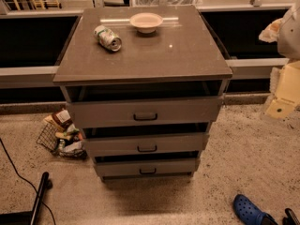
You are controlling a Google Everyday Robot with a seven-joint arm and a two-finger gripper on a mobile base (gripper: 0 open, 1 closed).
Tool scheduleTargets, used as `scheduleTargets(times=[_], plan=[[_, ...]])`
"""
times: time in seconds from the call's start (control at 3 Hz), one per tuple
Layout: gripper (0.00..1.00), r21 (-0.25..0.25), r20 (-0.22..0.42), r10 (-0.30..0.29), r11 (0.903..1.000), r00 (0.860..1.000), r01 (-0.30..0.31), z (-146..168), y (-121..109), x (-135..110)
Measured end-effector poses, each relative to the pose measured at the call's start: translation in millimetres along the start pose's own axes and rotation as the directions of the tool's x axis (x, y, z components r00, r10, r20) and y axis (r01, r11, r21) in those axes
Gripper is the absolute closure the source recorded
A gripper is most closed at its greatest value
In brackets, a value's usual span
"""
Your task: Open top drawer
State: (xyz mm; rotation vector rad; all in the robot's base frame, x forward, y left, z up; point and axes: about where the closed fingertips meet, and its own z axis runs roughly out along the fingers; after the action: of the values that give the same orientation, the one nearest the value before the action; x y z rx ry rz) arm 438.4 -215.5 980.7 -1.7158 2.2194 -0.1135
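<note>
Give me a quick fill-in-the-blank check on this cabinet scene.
The can on the cabinet lies on its ____.
The top drawer is one of ____ in the cabinet.
The hand is at the view's ____ edge, apart from the top drawer.
Missing words: side; three; right.

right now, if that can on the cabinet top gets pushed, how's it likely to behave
The can lies on its side on the smooth cabinet top, so it would probably roll rather than slide. It looks like a thin drinks can, so likely light and easily dented. The end effector sits at the right edge of view, away from it.
</note>
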Motion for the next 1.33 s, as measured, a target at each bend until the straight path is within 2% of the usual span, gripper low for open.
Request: scheduleTargets(times=[0.67,1.0,1.33], plan=[[0.00,-0.009,-0.008,-0.003,1.0000,1.000,0.002,4.8,-1.2,0.9],[0.00,-0.070,-0.015,-0.042,0.9967,0.999,0.040,46.4,-0.5,3.7],[0.00,-0.147,0.022,-0.071,0.9864,0.997,0.074,103.4,5.3,6.6]])
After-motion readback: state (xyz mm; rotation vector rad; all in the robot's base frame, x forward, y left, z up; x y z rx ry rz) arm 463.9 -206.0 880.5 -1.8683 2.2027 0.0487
